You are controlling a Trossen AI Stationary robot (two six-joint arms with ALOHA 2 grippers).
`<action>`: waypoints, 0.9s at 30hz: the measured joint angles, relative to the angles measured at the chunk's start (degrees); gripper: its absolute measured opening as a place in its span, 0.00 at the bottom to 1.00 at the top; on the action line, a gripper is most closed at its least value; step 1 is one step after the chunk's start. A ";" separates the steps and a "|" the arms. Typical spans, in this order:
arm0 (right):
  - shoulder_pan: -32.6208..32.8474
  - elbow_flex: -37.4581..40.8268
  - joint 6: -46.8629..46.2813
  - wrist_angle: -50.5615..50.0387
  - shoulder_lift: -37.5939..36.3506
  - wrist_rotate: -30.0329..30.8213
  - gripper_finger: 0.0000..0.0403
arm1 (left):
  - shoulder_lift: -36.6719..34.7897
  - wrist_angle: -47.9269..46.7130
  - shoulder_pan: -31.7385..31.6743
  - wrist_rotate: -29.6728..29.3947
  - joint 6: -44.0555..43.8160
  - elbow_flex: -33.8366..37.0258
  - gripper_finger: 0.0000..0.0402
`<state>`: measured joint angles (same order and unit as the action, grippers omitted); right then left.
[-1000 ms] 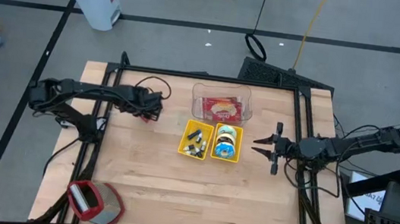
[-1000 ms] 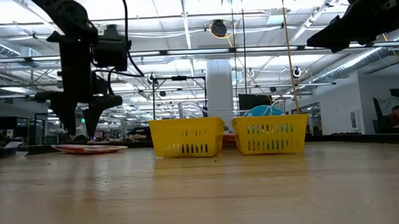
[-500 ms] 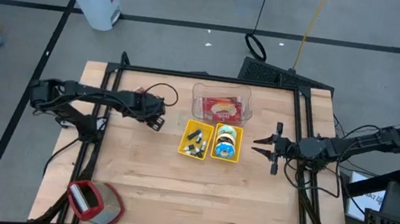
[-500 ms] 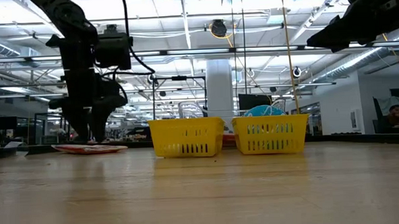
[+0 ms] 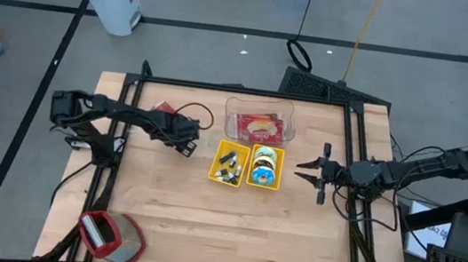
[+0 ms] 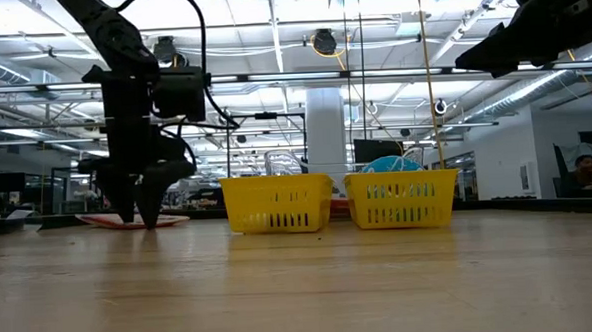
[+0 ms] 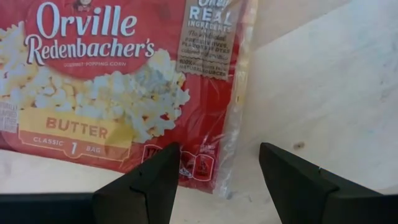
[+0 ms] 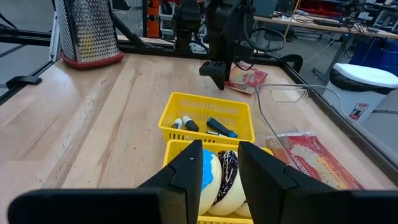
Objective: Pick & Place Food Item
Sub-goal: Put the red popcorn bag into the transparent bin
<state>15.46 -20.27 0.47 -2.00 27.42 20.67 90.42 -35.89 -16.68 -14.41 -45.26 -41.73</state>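
Note:
A red butter popcorn bag [image 7: 118, 81] lies flat on the wooden table at its far left [image 5: 163, 107]. My left gripper [image 7: 217, 180] points down over the bag's near corner. It stands open and low over the table [image 6: 138, 208], one finger on each side of the bag's clear edge [image 7: 233, 168]. I cannot tell whether it touches the bag. My right gripper [image 5: 310, 170] waits mostly shut above the table's right side, level, facing the two yellow baskets [image 8: 221, 168].
A clear tub [image 5: 259, 123] holding another popcorn bag stands at the far middle. In front of it sit two yellow baskets, one with markers [image 5: 229, 164], one with doughnuts [image 5: 266, 166]. A red-framed grater [image 5: 109, 236] stands at the near left corner.
My left gripper has come down toward the table, shifting a little toward the right and near edges and rolling about its own axis. It still hides most of the popcorn bag in the high view. The bag has stayed where it was.

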 joint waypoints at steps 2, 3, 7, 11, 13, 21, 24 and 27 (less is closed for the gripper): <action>0.00 0.00 -0.02 0.00 0.00 -0.02 0.23 | 0.99 -0.17 0.06 -0.51 -0.44 -0.11 0.56; 0.00 0.00 -0.01 0.00 -0.01 -0.01 0.23 | 1.32 -0.16 0.15 -0.53 -0.68 -0.12 0.56; 0.00 0.00 0.00 0.00 0.00 0.00 0.23 | 1.52 -0.16 0.74 -0.40 -1.87 -0.12 0.46; 0.00 0.00 -0.01 0.00 -0.02 0.00 0.23 | 1.39 0.24 0.80 1.11 -2.68 -0.07 0.23; 0.00 0.02 -0.01 0.00 -0.01 0.00 0.23 | 1.39 0.23 0.81 1.12 -2.72 -0.01 0.09; 0.00 0.02 -0.01 0.00 0.00 0.00 0.23 | -0.54 -1.73 1.55 -1.55 -1.90 -2.51 0.01; 0.00 0.02 -0.02 0.00 -0.01 0.00 0.23 | -4.53 -1.41 2.43 -3.42 -1.75 -5.76 0.01; 0.00 0.02 -0.02 0.00 -0.02 0.00 0.23 | -8.04 -0.48 3.36 -5.02 -1.64 -8.32 0.00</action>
<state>15.46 -20.25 0.45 -2.00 27.40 20.67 82.37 -36.38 -13.32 -19.43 -46.90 -50.06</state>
